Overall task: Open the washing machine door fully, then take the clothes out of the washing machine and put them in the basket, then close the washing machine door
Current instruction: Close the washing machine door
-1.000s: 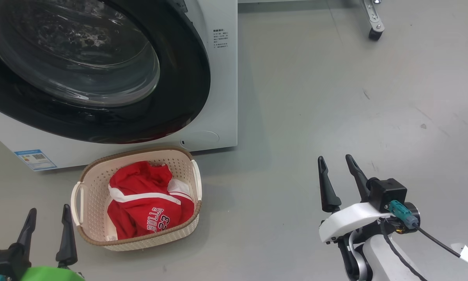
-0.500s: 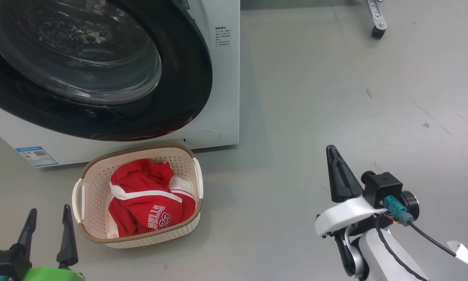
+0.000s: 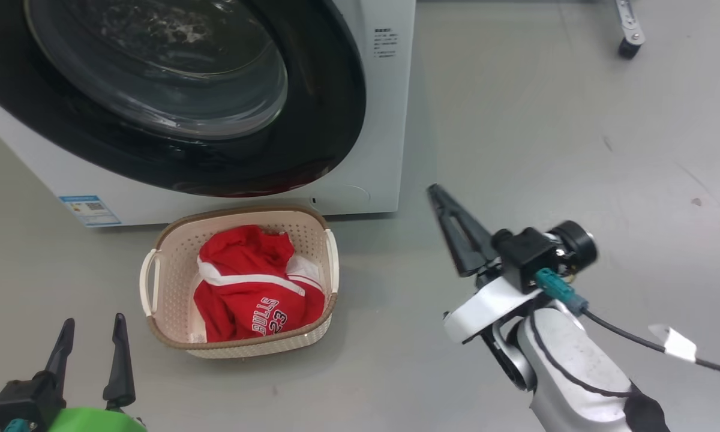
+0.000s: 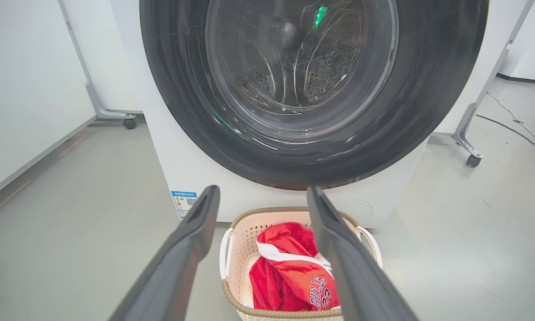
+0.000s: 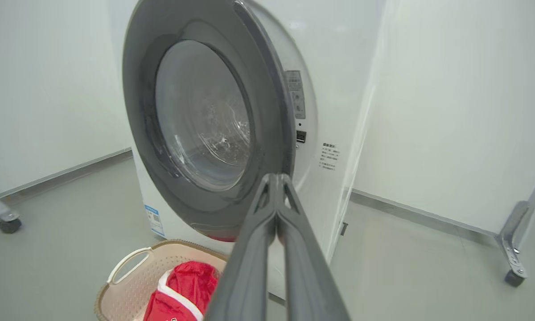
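1. two grippers are seen in the head view: the left gripper (image 3: 93,323) at the lower left and the right gripper (image 3: 435,192) right of centre.
2. the left gripper's fingers are spread wide, and nothing is held between them.
3. the right gripper's fingers are pressed together along their length in the right wrist view (image 5: 274,177), and nothing is caught between them.
4. the basket (image 3: 240,212) is set on the grey floor (image 3: 516,150) ahead of the left gripper, a little to its right and near its fingertips; it is framed between that gripper's fingers in the left wrist view (image 4: 232,249).
5. the clothes (image 3: 246,300) are piled inside the basket, red with white trim, with "bulls 23" lettering turned up.
6. the basket is found to the left of the right gripper, apart from it.
7. the washing machine (image 3: 384,120) is placed beyond the basket, straight ahead of the left gripper.
8. the washing machine door (image 3: 321,138) is swung across the opening; the right gripper's closed tips are aimed towards its near edge without touching it.
9. in the right wrist view that edge of the door (image 5: 138,111) is seen standing slightly proud of the white front, with a small dark latch slot (image 5: 301,136) showing beside it; whether it is latched cannot be told.
10. a blue label (image 3: 90,210) is stuck low on the machine, beyond the left gripper.
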You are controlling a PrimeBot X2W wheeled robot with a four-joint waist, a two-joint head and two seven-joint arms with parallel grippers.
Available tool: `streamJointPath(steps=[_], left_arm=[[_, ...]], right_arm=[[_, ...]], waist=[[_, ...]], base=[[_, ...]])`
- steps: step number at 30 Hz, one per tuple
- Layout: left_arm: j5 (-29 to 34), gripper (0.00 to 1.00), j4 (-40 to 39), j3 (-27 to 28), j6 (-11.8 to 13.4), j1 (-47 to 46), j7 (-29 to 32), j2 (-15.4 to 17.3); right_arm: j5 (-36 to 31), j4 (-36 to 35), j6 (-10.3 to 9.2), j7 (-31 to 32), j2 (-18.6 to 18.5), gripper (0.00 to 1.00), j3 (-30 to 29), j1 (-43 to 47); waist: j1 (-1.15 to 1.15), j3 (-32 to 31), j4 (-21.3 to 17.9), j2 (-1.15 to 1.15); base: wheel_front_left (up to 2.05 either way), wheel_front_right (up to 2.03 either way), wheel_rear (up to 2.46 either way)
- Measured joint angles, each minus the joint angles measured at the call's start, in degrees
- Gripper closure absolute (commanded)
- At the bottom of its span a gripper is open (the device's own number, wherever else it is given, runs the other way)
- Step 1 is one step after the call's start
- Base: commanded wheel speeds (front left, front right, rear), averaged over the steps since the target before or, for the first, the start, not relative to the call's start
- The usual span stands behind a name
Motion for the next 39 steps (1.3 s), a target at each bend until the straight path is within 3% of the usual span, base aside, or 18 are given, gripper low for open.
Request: streamJointPath(steps=[4,11,26,39], left_arm=[[0.0,0.0,0.0,-0.9,-0.1,-0.3,0.0,-0.5],[0.0,0.0,0.0,-2.0,-0.1,-1.8,0.0,-0.7],[-2.3,0.0,-1.0,-7.4,-0.3,-5.9,0.0,-1.0],[-5.0,0.0,-2.1,-11.6,-0.3,-11.7,0.0,-1.5]], right_arm=[[-2.3,2.3,1.93,0.1,0.0,1.0,3.5,-2.2],[-4.0,5.7,3.09,2.7,-0.7,1.0,6.0,-7.1],[-6.0,11.0,4.33,7.3,-2.7,1.0,6.4,-20.7],[-6.0,15.6,4.34,8.7,-4.2,1.0,3.1,-32.6]], waist=[[0.0,0.7,1.9,0.0],[0.0,2.9,5.5,0.0],[0.0,11.4,11.7,0.0],[0.0,20.8,15.1,0.0]], base=[[0.0,0.0,0.0],[0.0,0.0,0.0],[0.0,0.0,0.0],[0.0,0.0,0.0]])
